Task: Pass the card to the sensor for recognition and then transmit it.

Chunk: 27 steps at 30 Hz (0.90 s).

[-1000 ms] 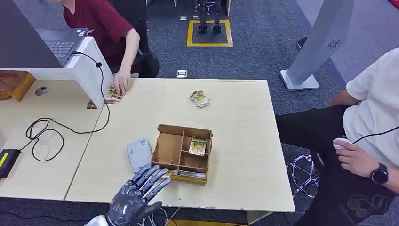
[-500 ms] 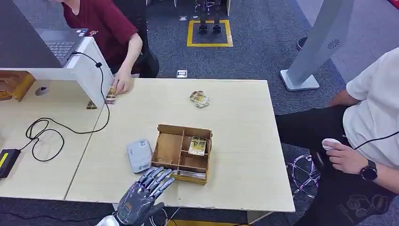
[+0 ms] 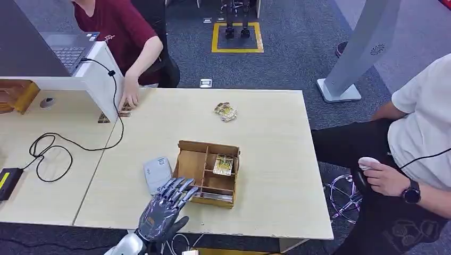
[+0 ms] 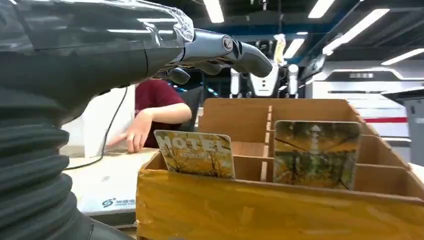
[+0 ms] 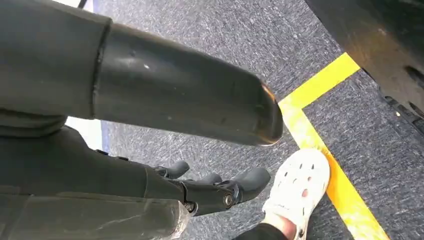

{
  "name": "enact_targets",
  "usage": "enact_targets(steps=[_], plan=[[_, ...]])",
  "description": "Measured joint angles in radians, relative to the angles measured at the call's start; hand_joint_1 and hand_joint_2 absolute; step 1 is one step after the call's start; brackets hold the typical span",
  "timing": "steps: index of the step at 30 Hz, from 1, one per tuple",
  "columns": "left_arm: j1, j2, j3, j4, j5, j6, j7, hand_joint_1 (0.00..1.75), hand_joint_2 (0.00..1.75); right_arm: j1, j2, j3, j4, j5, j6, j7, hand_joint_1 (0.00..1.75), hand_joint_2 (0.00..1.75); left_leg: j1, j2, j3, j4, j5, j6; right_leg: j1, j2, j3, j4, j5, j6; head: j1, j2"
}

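Overhead, pale wooden table (image 3: pixel 266 133) on grey carpet (image 3: pixel 298 58), left hand (image 3: pixel 162 212) spread empty, right hand (image 5: pixel 200 192) loosely apart, empty.

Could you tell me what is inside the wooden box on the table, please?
The wooden box holds a yellowish card in a middle compartment and another card marked MOTEL leaning in the front slot. The left hand's fingers cover the near left corner, so anything there is hidden.
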Motion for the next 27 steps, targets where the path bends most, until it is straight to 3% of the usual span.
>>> enact_targets(steps=[13, 14, 15, 27], plan=[[-0.028, -0.019, 0.0, 0.045, 0.024, 0.0, 0.024, 0.0, 1.75, -0.001, 0.0, 0.003, 0.0, 0.0, 0.001, 0.0, 0.0, 0.0, 0.0, 0.0, 0.0, 0.0, 0.0, 0.0, 0.0, 0.0, 0.0, 0.0, 0.0, 0.0, 0.0, 0.0], [-0.033, -0.022, 0.0, 0.053, 0.026, 0.0, 0.03, 1.2, 1.75, -0.001, 0.0, 0.004, 0.0, 0.0, 0.001, 0.0, 0.0, 0.0, 0.0, 0.0, 0.0, 0.0, 0.0, 0.0, 0.0, 0.0, 0.0, 0.0, 0.0, 0.0, 0.0, 0.0], [-0.036, -0.023, 0.0, 0.058, 0.029, 0.0, 0.035, 1.75, 1.75, -0.001, 0.0, 0.005, 0.0, 0.0, 0.001, 0.0, 0.0, 0.0, 0.0, 0.0, 0.0, 0.0, 0.0, 0.0, 0.0, 0.0, 0.0, 0.0, 0.0, 0.0, 0.0, 0.0], [-0.044, -0.023, 0.0, 0.083, 0.074, -0.005, 0.034, 1.75, 1.75, -0.001, 0.0, 0.005, 0.0, 0.0, 0.001, 0.006, 0.0, 0.0, 0.0, 0.0, 0.0, 0.0, 0.0, 0.0, 0.0, 0.0, 0.0, 0.0, 0.0, 0.0, 0.0, 0.0]])
